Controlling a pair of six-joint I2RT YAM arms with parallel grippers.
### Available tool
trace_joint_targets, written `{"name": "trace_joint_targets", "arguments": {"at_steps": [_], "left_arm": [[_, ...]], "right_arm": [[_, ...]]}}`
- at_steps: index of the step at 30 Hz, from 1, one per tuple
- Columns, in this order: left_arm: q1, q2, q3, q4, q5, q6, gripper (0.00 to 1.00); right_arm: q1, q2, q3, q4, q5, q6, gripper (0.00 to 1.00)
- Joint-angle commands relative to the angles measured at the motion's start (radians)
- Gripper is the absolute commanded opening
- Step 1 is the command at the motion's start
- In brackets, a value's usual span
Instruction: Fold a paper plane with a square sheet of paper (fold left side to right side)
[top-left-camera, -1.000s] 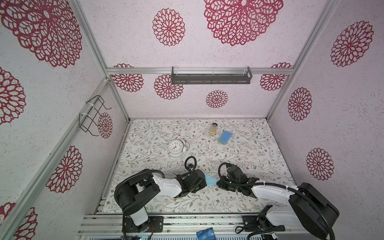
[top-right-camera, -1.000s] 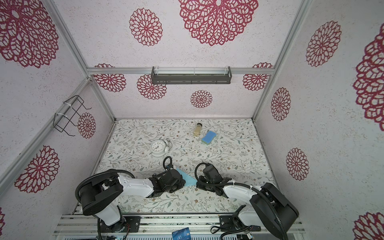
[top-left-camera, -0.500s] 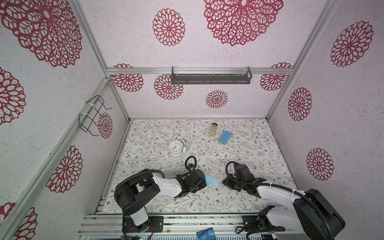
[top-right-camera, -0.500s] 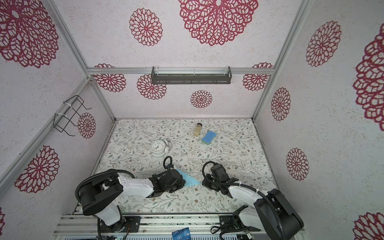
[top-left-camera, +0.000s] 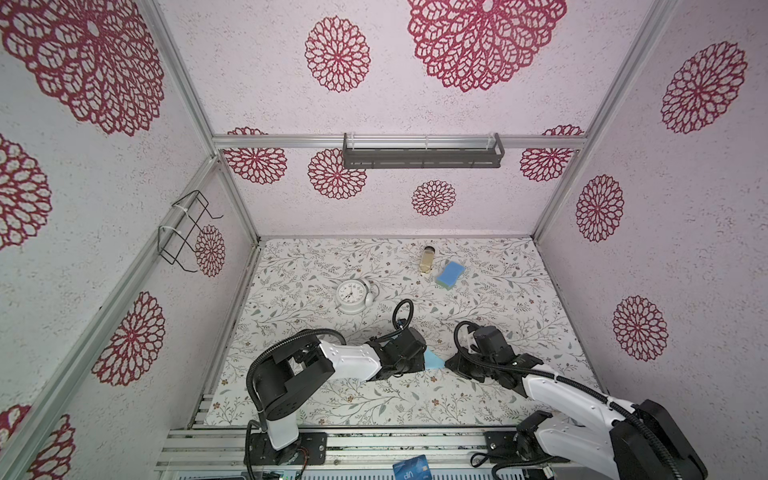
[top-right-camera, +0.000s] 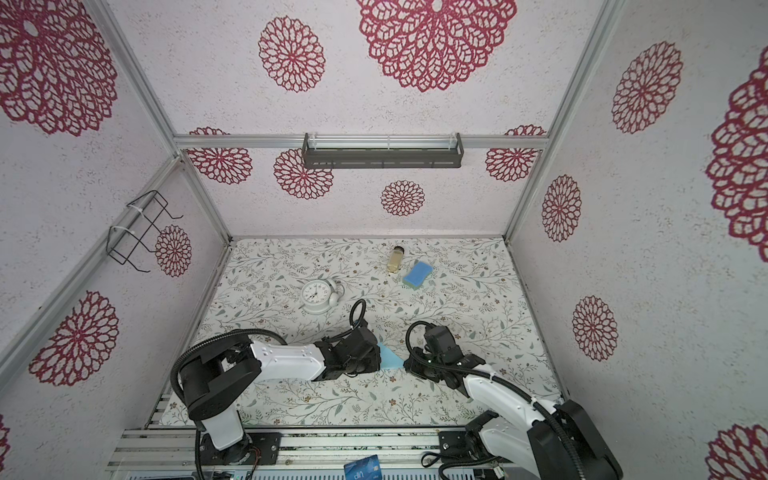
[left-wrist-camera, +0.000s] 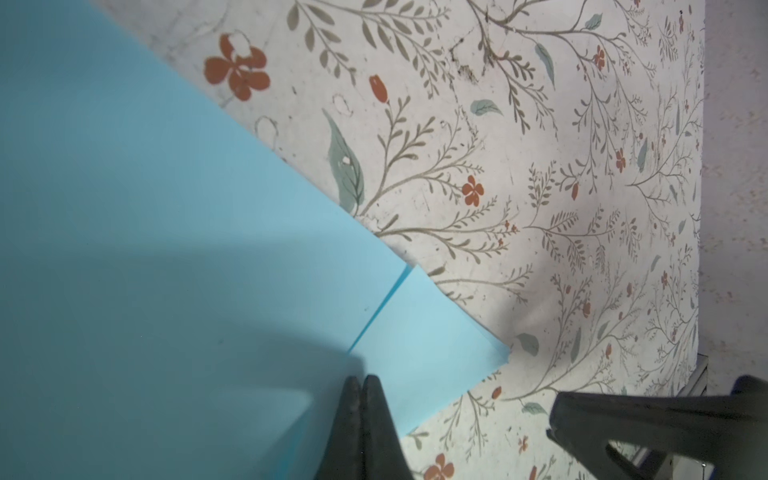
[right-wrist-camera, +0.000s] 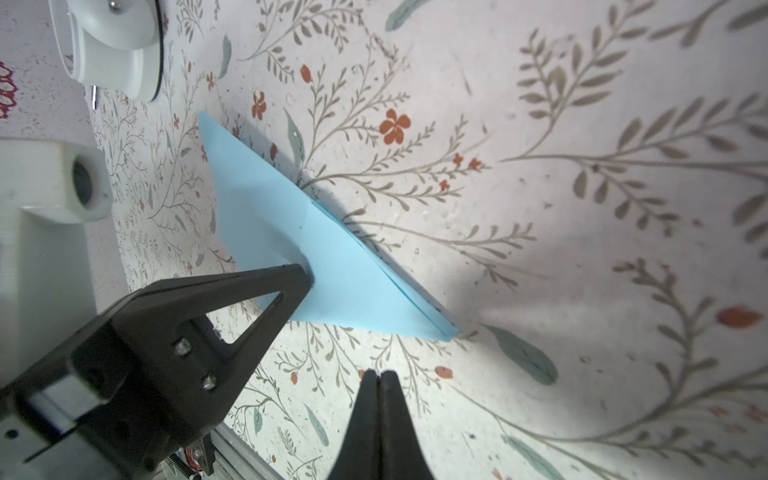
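The square sheet of paper lies flat on the floral table, folded into a light blue, layered, pointed wedge. My left gripper is shut, and its tips press down on the paper's top layer beside a crease. It grips nothing. In the right wrist view the left gripper's fingers dent the paper. My right gripper is shut and empty, its tips over bare table just off the paper's pointed end. In both top views the two grippers flank the paper.
A white clock stands behind the left arm. Farther back are a blue sponge and a small jar. A dark blue card rests on the front rail. A wire rack hangs on the left wall.
My right gripper has pulled back to the right, off the paper, uncovering more of it. The left arm has moved to the right, along the paper.
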Motion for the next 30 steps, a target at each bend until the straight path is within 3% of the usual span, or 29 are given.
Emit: {"name": "trace_joint_targets", "arguments": {"at_steps": [1, 15, 30], "left_arm": [[0.001, 0.013, -0.027, -0.069, 0.005, 0.02, 0.0], [0.001, -0.06, -0.105, -0.002, -0.009, -0.01, 0.0], [0.001, -0.199, -0.297, 0.057, -0.026, -0.094, 0.0]], "right_arm": [[0.002, 0.034, 0.03, 0.03, -0.035, -0.025, 0.0], [0.015, 0.217, 0.067, 0.091, -0.018, -0.074, 0.0], [0.016, 0.218, -0.017, 0.126, 0.013, -0.038, 0.0]]}}
